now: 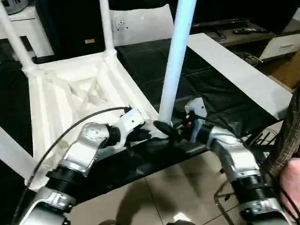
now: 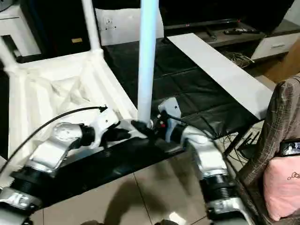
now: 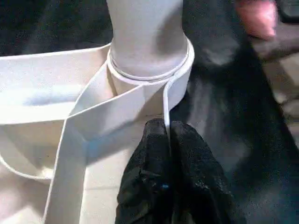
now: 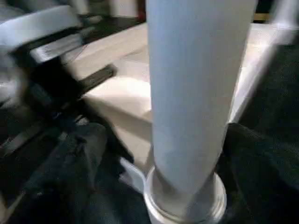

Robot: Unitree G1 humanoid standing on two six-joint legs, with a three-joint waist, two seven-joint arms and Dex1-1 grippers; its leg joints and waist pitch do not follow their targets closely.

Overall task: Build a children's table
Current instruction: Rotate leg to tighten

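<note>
**Near-corner leg seated, one clamp on the rim**

Starting at the left, we see the white plastic rectangular tabletop [image 1: 70, 101] lying upside down on a black sheet [image 1: 206, 89], its ribbed underside facing up. Two white tapered round tube legs [image 1: 107, 26] rise from its far corner sockets, one at the far left and one further right.

Moving in, our left gripper [image 3: 168, 140] has its two black fingers pressed together on the thin white rim wall of the tabletop, just beside the near corner. We read that as a pinch holding the tabletop steady.

Next comes the round corner socket [image 3: 180, 77], the one container that matters here. A third white tube leg [image 1: 176, 61] stands upright in it, its base ringed by the socket collar.

On the right, our right gripper [image 1: 176, 131] sits at the foot of that leg. Its fingers are about half spread and opening, but we cannot tell whether they touch the tube.

Our worry is a leg that is only resting in the socket, not pushed home. If so, a nudge from either arm could tip it. The pinched rim is thin, so a hard pull there could flex it or shift the whole tabletop on the sheet.

At the far right edge, a checked fabric chair is near.
</note>
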